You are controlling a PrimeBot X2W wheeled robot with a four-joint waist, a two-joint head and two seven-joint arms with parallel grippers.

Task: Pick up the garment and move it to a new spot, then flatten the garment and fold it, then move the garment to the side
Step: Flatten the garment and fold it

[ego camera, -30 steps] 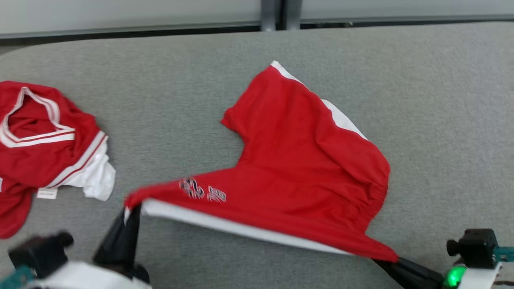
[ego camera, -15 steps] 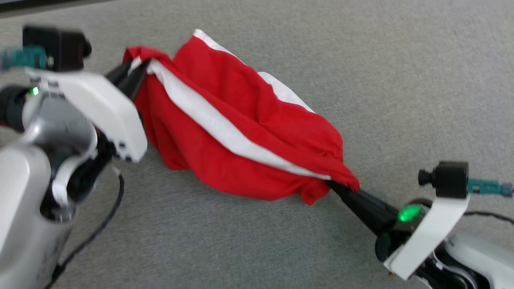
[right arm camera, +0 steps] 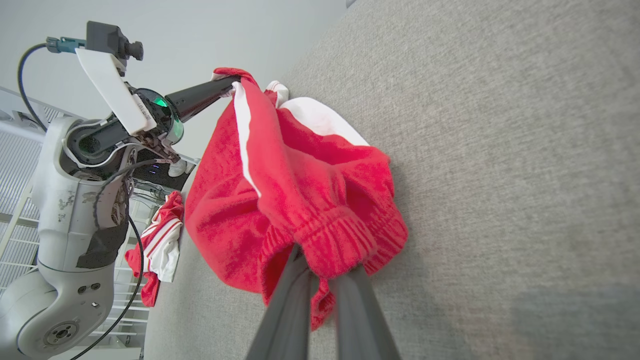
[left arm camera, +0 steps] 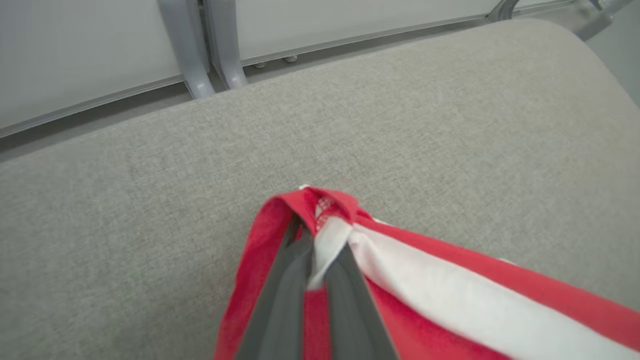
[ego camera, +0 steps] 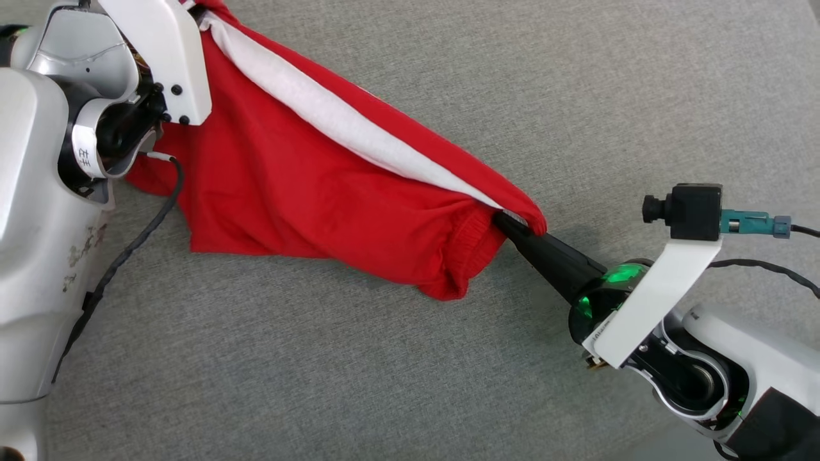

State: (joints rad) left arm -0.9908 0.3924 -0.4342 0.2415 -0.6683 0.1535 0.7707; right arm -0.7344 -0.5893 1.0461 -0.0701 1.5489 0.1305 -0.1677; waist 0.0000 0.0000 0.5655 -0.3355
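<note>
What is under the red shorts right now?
Grey cushion shows around the hanging shorts. The patch directly beneath the cloth is covered, so anything lying there cannot be seen.

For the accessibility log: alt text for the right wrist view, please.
The right gripper is shut on the waistband of red shorts hanging over a grey surface; the left gripper grips their far corner. Another red-and-white garment lies behind.
</note>
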